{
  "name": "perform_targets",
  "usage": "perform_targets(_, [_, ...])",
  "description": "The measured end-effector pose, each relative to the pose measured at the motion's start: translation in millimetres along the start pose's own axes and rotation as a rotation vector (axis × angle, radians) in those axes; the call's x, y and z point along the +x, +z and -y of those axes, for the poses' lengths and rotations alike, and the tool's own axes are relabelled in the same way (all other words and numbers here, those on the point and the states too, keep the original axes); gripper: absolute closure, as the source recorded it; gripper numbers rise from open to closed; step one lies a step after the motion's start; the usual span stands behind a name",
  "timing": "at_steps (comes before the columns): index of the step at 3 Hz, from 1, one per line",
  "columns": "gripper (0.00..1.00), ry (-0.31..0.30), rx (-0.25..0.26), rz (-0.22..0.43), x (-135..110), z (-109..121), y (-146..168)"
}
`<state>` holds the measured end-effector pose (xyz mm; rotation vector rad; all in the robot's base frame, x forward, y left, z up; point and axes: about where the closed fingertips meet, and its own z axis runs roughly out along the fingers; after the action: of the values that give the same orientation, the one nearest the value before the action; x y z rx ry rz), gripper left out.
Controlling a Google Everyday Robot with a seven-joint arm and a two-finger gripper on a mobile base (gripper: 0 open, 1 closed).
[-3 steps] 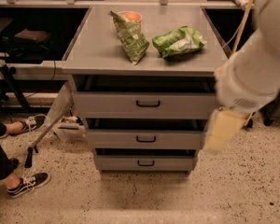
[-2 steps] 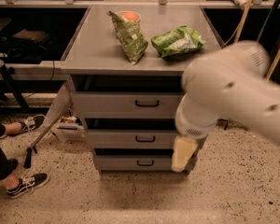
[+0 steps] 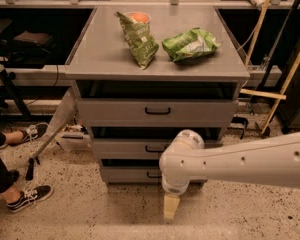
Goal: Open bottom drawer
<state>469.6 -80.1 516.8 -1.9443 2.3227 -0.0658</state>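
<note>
We judge the metal bottom drawer [image 3: 124, 174] stiff; pull its black handle [image 3: 151, 175]. The gripper [image 3: 171, 207] hangs just below; we cannot tell its state.

Pincer [image 3: 171, 207] just before the bottom drawer [image 3: 127, 174], lowest of three under the tabletop [image 3: 105, 49].

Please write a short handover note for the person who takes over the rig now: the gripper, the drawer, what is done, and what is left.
Gripper: points down in front of the cabinet, close to the floor, below the bottom drawer and not on its handle.
Drawer: lowest of three. The front looks about in line with the one above, so not pulled out. The arm hides the right end of its handle.
Done: arm brought in front of the drawers.
Left: raise the gripper to the handle, grasp it, pull the drawer out.
</note>
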Motion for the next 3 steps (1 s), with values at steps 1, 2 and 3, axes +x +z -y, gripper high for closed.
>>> perform_targets(1, [0.00, 0.045, -0.041, -0.004, 0.6, -10.1, 40.2])
perform_targets(2, [0.00, 0.046, -0.043, -0.004, 0.8, -10.6, 40.2])
perform_targets(3, [0.00, -0.005, 0.011, 0.054, 7.5, -1.2, 44.4])
